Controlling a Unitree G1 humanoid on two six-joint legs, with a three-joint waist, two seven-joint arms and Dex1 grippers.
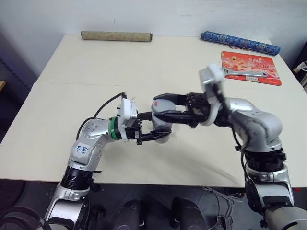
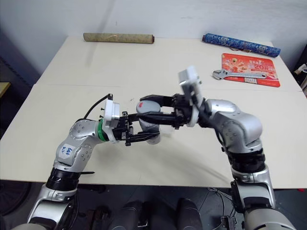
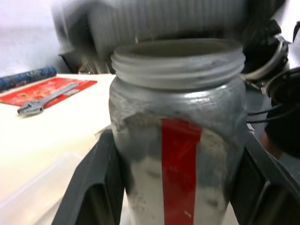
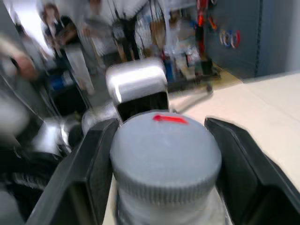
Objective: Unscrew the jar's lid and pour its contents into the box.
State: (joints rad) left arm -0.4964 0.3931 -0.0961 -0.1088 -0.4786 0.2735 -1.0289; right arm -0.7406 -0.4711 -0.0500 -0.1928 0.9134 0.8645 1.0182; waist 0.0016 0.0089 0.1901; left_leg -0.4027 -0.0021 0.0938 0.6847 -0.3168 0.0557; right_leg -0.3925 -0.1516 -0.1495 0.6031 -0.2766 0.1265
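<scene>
Your left gripper (image 1: 152,136) clamps the small clear red-striped jar (image 1: 162,125) above the desk's (image 1: 72,96) centre; the right gripper (image 1: 160,106), from three o'clock, has its jaws closed on the grey ribbed lid (image 4: 165,157). Hold the jar still, twist only the lid.

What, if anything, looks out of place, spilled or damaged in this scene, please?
Nothing looks spilled or damaged. The one stray item is a wrench lying across the red packet near the table's far right corner; it seems odd only because it has no evident part in handling the jar.
</scene>
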